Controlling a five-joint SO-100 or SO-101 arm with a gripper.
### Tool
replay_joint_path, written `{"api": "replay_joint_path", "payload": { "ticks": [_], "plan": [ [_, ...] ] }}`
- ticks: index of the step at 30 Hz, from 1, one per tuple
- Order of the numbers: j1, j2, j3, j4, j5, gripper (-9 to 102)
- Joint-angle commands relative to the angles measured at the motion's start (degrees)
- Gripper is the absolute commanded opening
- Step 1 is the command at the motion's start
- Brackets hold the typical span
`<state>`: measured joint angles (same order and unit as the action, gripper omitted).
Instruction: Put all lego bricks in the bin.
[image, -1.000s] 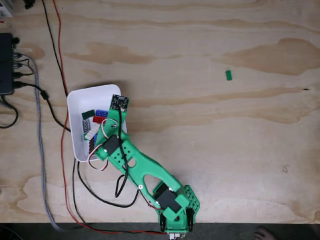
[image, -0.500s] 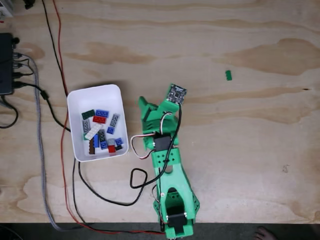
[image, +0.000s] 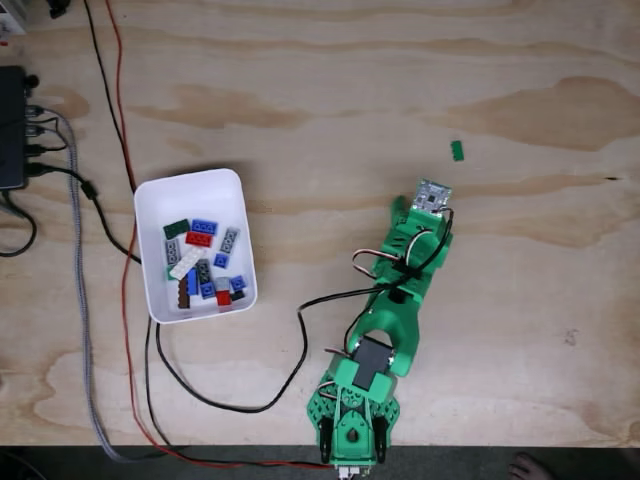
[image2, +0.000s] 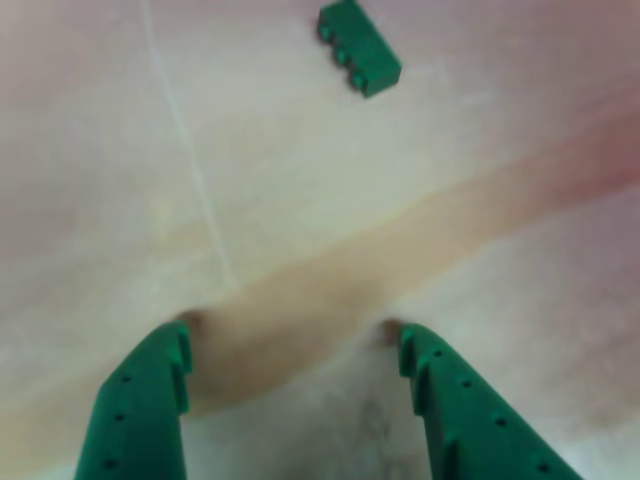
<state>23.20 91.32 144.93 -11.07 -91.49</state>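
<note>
- With the jaws (image2: 290, 345) spread wide and holding nothing, this looked like the approach to the last loose brick.
- In the other view both green fingers (image2: 140, 410) rose from the bottom edge, with bare wood between the tips.
- The green brick (image2: 360, 46) lay ahead of them near the top edge, angled, well apart from both tips.
- In the fixed view the same brick (image: 457, 150) sat alone on the worktop (image: 330, 80), just beyond the arm's head (image: 420, 225) and a bit right of its line.
- The bin (image: 190, 185) was well off to the left and held a mixed pile of bricks (image: 203, 262): blue, red, grey, white, black and green.
- Next move, as I judged it: extend further, nudge right, turn the wrist to straddle the brick's narrow sides, lower, then close.
- Risk: the brick is small and angled, so an off-centre close could skid it across the wood.
</note>
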Motion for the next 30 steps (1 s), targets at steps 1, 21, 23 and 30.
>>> {"api": "replay_joint_path", "payload": {
  "ticks": [1,21,23,30],
  "plan": [
    [3.25,-8.61,-9.05,-9.58,-1.76,23],
    [1.49,-22.94,-17.93,-23.29,-9.4,20],
    [0.62,-23.2,-18.9,-23.29,-8.79,20],
    [-0.09,-24.26,-21.36,-23.73,-7.12,17]
  ]
}}
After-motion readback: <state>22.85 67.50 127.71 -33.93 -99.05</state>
